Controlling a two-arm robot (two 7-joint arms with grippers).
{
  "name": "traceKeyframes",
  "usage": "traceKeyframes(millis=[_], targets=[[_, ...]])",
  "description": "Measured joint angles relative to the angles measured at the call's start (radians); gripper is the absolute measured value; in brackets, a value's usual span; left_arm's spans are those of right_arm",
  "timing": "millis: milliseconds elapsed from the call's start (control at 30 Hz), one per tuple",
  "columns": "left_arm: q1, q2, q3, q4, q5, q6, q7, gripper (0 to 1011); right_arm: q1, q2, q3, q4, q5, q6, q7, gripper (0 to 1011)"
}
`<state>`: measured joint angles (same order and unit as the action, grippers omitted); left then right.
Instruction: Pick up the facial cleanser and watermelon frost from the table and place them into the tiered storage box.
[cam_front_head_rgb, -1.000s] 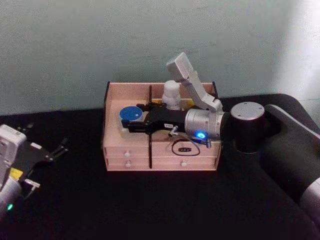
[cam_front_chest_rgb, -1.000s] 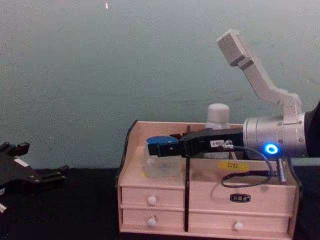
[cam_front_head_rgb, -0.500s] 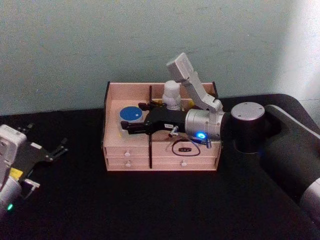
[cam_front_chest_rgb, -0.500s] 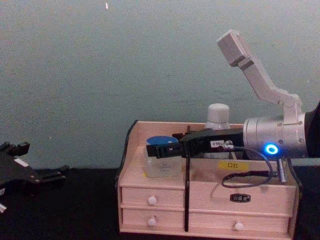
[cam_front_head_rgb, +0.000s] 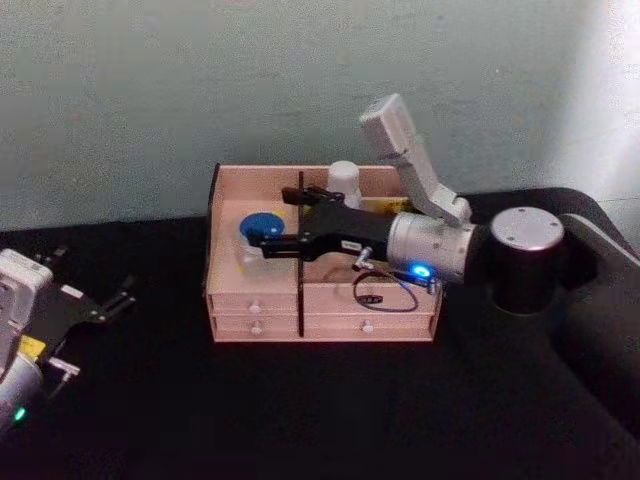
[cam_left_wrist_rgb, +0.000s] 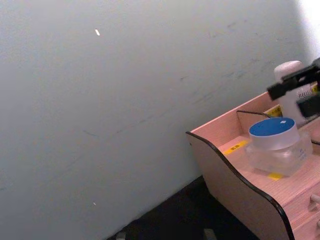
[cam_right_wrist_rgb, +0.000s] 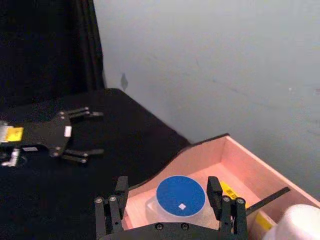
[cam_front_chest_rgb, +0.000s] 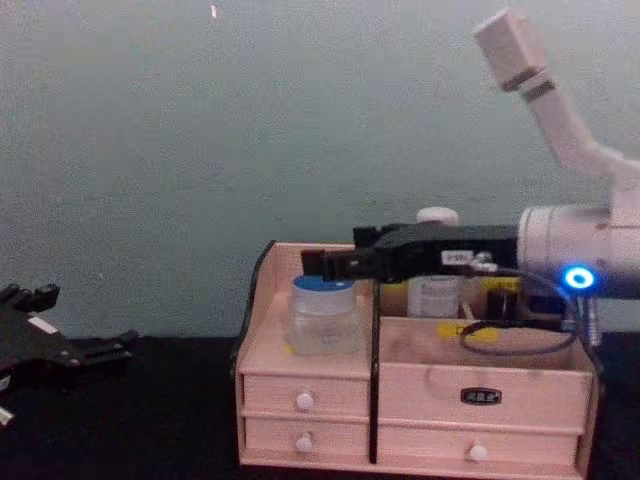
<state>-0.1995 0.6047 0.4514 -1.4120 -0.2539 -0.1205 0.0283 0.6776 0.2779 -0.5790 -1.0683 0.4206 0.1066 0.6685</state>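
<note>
The right gripper (cam_front_chest_rgb: 335, 264) is held above the left compartment of the tiered storage box (cam_front_head_rgb: 320, 310), with its fingers (cam_right_wrist_rgb: 114, 210) spread apart and clamped on nothing. Directly beneath it, a clear jar with a blue lid (cam_front_chest_rgb: 324, 315) is seen standing upright on the compartment floor, free of the fingers. A white bottle (cam_front_head_rgb: 344, 184) is placed behind the gripper, in the back of the right compartment. The jar is judged rigid, light and smooth-walled, so slipping is possible; it would best be taken across its body just below the lid. The left gripper (cam_front_head_rgb: 85, 312) is parked low at the table's left, its fingers open.
</note>
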Motion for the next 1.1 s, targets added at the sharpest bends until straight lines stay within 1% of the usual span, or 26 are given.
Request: traceKeyframes(millis=[33,133,167,233,267,300,367,433,467,500,567,633,667,767,833,900,933,1000,1067,1100], targets=[[0.000,0.000,0.000,0.000,0.000,0.000,0.000,1001,-0.016,0.015,0.006,-0.033,0.009,0.004,-0.003,1002],[0.000,0.000,0.000,0.000,0.000,0.000,0.000,1001,-0.044,0.041,0.016,-0.084,0.025,0.010,-0.004,1002],[0.000,0.000,0.000,0.000,0.000,0.000,0.000,1001,-0.062,0.060,0.022,-0.116,0.036,0.014,-0.002,1002],[0.000,0.000,0.000,0.000,0.000,0.000,0.000,1001,-0.082,0.082,0.028,-0.149,0.049,0.017,0.003,1002],[0.000,0.000,0.000,0.000,0.000,0.000,0.000,1001,-0.103,0.104,0.034,-0.180,0.061,0.019,0.007,1002],[0.000,0.000,0.000,0.000,0.000,0.000,0.000,1001,-0.103,0.104,0.034,-0.180,0.061,0.019,0.007,1002],[0.000,0.000,0.000,0.000,0.000,0.000,0.000,1001,-0.145,0.151,0.046,-0.237,0.085,0.023,0.013,1003],[0.000,0.000,0.000,0.000,0.000,0.000,0.000,1001,-0.168,0.176,0.053,-0.266,0.097,0.025,0.016,1002],[0.000,0.000,0.000,0.000,0.000,0.000,0.000,1001,-0.191,0.201,0.061,-0.292,0.110,0.028,0.016,1002],[0.000,0.000,0.000,0.000,0.000,0.000,0.000,1001,-0.191,0.201,0.061,-0.292,0.110,0.028,0.016,1002],[0.000,0.000,0.000,0.000,0.000,0.000,0.000,1001,-0.238,0.250,0.081,-0.343,0.128,0.032,0.004,1002],[0.000,0.000,0.000,0.000,0.000,0.000,0.000,1001,-0.259,0.272,0.090,-0.364,0.136,0.033,-0.008,1002],[0.000,0.000,0.000,0.000,0.000,0.000,0.000,1001,-0.279,0.290,0.099,-0.382,0.141,0.033,-0.022,1002],[0.000,0.000,0.000,0.000,0.000,0.000,0.000,1001,-0.308,0.315,0.119,-0.403,0.150,0.033,-0.051,1002],[0.000,0.000,0.000,0.000,0.000,0.000,0.000,1001,-0.335,0.330,0.142,-0.416,0.154,0.027,-0.090,1002],[0.000,0.000,0.000,0.000,0.000,0.000,0.000,1001,-0.354,0.334,0.163,-0.422,0.155,0.019,-0.129,1002],[0.000,0.000,0.000,0.000,0.000,0.000,0.000,1001,-0.373,0.334,0.186,-0.428,0.154,0.008,-0.175,1002],[0.000,0.000,0.000,0.000,0.000,0.000,0.000,1001,-0.395,0.329,0.212,-0.433,0.149,-0.006,-0.224,1002],[0.000,0.000,0.000,0.000,0.000,0.000,0.000,1001,-0.430,0.307,0.257,-0.435,0.133,-0.032,-0.316,1002],[0.000,0.000,0.000,0.000,0.000,0.000,0.000,1001,-0.430,0.307,0.257,-0.435,0.133,-0.032,-0.316,1002]])
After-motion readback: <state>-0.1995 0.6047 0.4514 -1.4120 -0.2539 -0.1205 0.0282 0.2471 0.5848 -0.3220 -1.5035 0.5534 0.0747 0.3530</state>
